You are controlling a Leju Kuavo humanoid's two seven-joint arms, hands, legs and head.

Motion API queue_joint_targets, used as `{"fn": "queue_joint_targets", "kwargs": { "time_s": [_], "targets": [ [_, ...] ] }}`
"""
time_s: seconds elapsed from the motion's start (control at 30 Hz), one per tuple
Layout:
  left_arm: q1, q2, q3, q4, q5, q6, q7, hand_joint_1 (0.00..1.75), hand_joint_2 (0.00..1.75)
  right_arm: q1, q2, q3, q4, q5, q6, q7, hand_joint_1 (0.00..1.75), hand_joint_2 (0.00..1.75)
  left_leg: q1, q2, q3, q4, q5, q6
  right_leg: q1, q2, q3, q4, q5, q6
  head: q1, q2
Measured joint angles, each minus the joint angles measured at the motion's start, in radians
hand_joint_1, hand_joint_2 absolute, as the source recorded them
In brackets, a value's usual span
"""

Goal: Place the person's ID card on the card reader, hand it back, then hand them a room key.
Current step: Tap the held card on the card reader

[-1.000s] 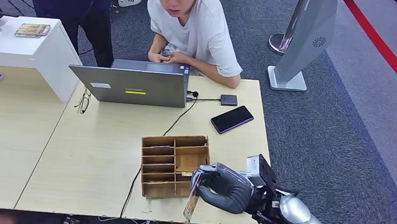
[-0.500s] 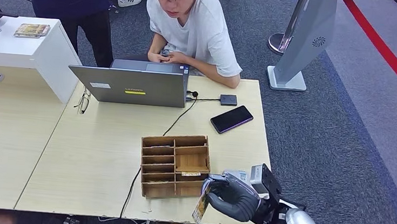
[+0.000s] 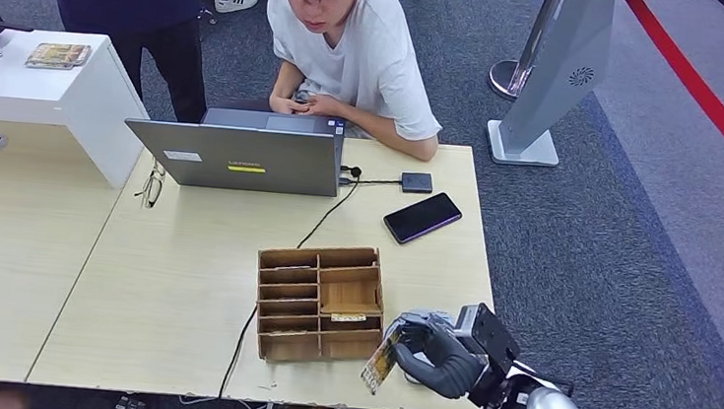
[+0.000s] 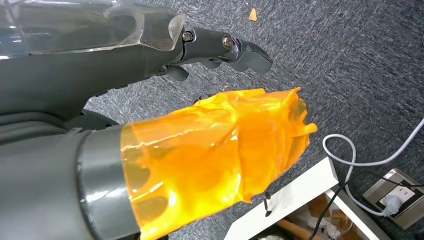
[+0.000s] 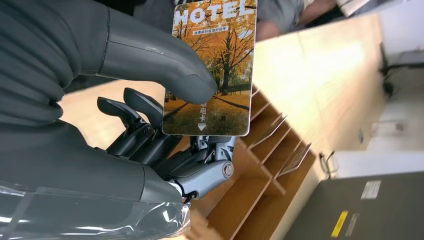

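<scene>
My right hand pinches the hotel room key between thumb and fingers, just beside the wooden organizer on the desk. My left hand holds nothing, fingers apart.

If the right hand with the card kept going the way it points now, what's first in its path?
Probably the wooden organizer: the right hand points the hotel key card leftward at its near right corner, though height is unclear.
</scene>
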Motion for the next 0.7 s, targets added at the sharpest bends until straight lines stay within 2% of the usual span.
{"fn": "queue_joint_targets", "kwargs": {
  "time_s": [0.27, 0.7],
  "targets": [
    [0.0, 0.0, -0.021, 0.0, 0.024, 0.0, -0.002, 0.0, 0.0, 0.002, 0.002, -0.027, 0.025, 0.098, -0.085, 0.011, 1.75, 1.75, 0.0, 0.0, 0.0, 0.0, 0.0, 0.0, 0.0, 0.0, 0.0, 0.0, 0.0, 0.0, 0.0, 0.0],
    [0.0, 0.0, -0.049, 0.0, 0.047, 0.0, -0.003, 0.0, 0.0, 0.013, 0.008, -0.091, 0.067, 0.129, -0.112, 0.024, 1.75, 1.75, 0.0, 0.0, 0.0, 0.0, 0.0, 0.0, 0.0, 0.0, 0.0, 0.0, 0.0, 0.0, 0.0, 0.0]
  ]
}}
